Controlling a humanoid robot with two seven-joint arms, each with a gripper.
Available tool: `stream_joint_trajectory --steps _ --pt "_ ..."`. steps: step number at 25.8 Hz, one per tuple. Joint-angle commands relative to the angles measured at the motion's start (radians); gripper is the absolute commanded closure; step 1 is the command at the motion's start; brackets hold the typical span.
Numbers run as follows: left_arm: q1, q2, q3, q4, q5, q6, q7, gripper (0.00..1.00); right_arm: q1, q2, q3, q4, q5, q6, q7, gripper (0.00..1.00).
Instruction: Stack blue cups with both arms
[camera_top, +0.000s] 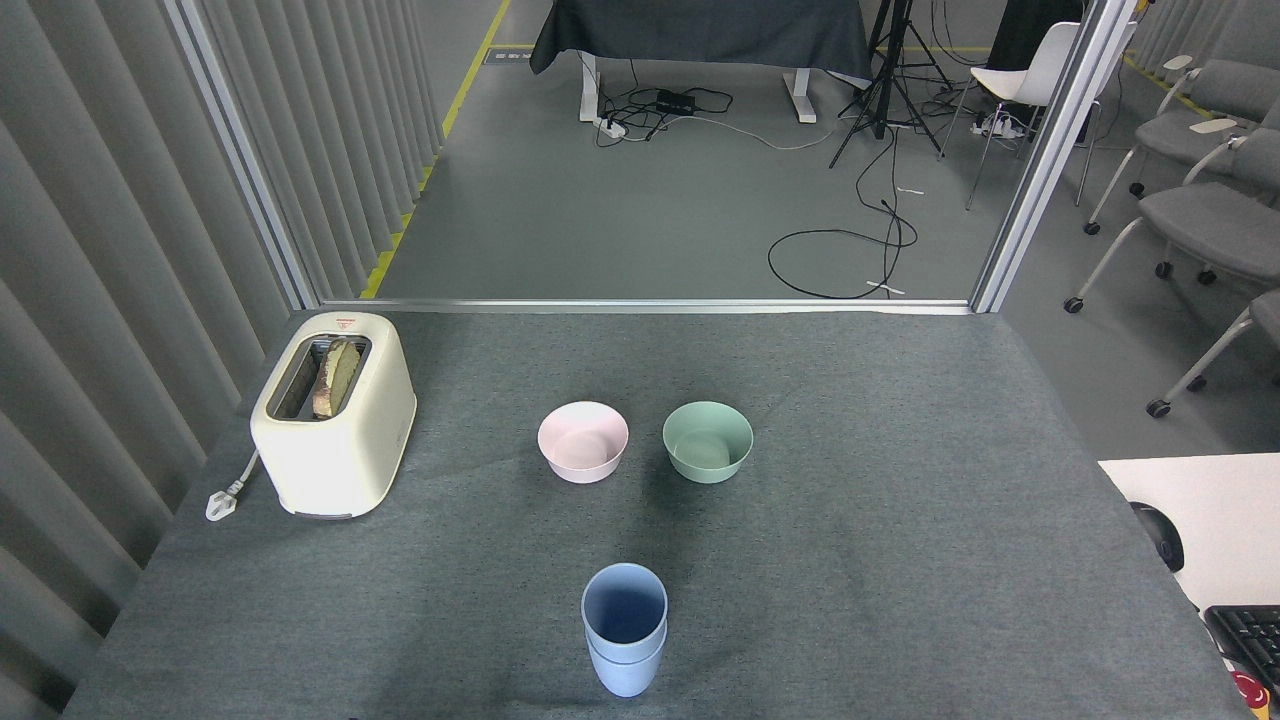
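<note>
No end effector visible; nested blue cups (624, 630) stand upright, mouths up.

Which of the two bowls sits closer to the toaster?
The pink bowl. It stands left of the mint-green bowl, on the side where the cream toaster sits. The two bowls are apart, in a row beyond the stacked blue cups.
</note>
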Motion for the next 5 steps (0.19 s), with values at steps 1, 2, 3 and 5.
stream_joint_trajectory --steps 1,2,3,5 --pt "0.029 0.003 0.002 -0.003 0.000 -0.008 0.000 0.00 -0.002 0.000 -0.003 0.000 0.000 0.000 0.002 0.00" --pt "0.037 0.003 0.002 -0.011 0.000 -0.007 0.000 0.00 -0.004 0.000 -0.001 0.000 0.000 0.002 0.002 0.00" --pt "0.045 0.003 0.002 -0.022 0.000 -0.008 0.000 0.00 -0.005 0.000 -0.001 0.000 0.000 0.000 0.002 0.00" --pt "0.048 0.003 0.002 -0.026 0.000 -0.007 0.000 0.00 -0.005 0.000 -0.001 0.000 0.000 0.000 0.002 0.00"
